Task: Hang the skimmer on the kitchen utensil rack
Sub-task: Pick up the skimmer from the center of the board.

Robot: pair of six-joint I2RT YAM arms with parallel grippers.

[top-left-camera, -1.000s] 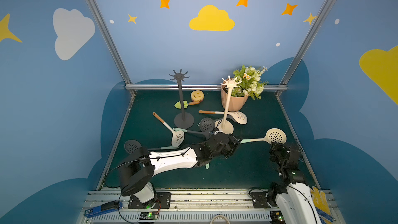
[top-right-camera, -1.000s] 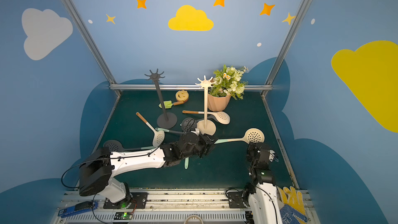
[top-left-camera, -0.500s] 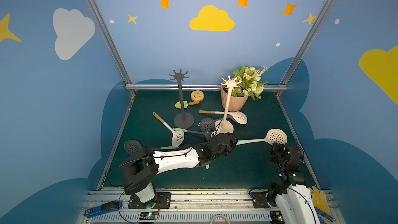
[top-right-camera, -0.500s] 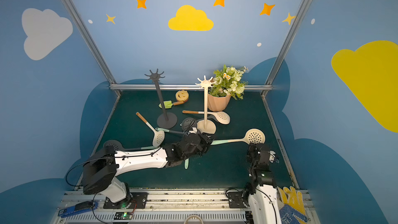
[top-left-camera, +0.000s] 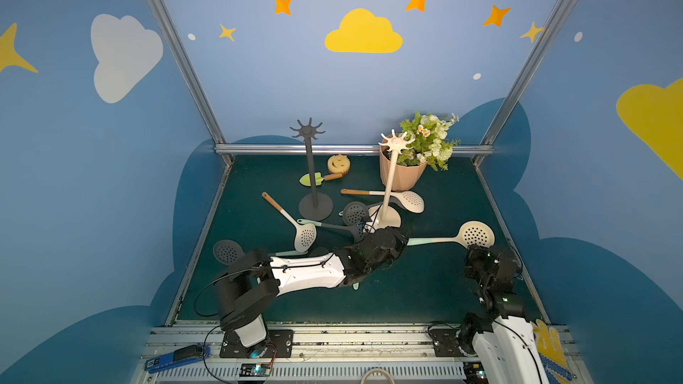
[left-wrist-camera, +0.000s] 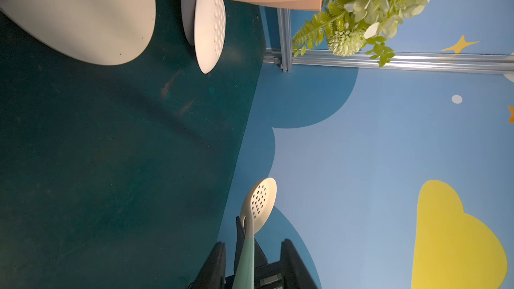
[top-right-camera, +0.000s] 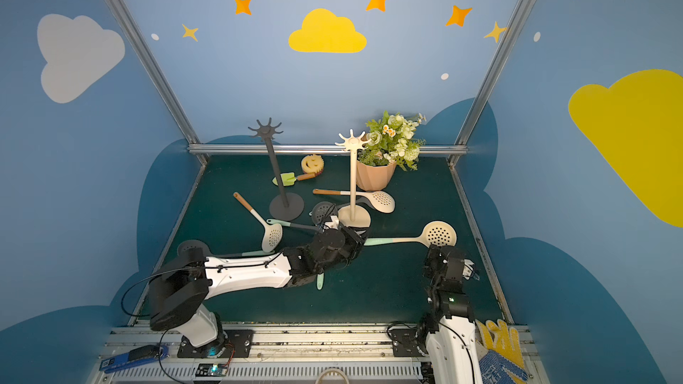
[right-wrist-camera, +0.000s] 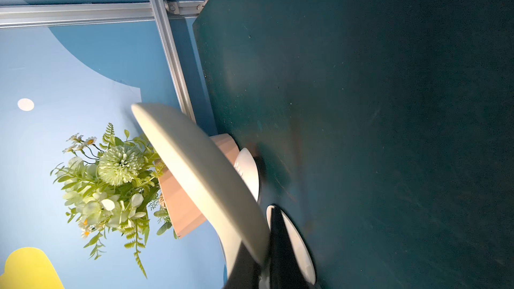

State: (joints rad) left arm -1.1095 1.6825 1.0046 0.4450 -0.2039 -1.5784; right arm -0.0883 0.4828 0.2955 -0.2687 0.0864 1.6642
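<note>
We see the cream perforated plastic skimmer with a mint-green handle (top-left-camera: 443, 240) held off the dark green desk (top-left-camera: 425, 289), lying roughly level. Its handle end is near the round base of the tall cream utensil rack (top-left-camera: 386, 186). The right gripper (right-wrist-camera: 261, 234) is clenched on the rim of the skimmer's holed bowl. The left gripper (left-wrist-camera: 253, 243) stands released around the green handle, one finger on either side, with a gap showing at each.
</note>
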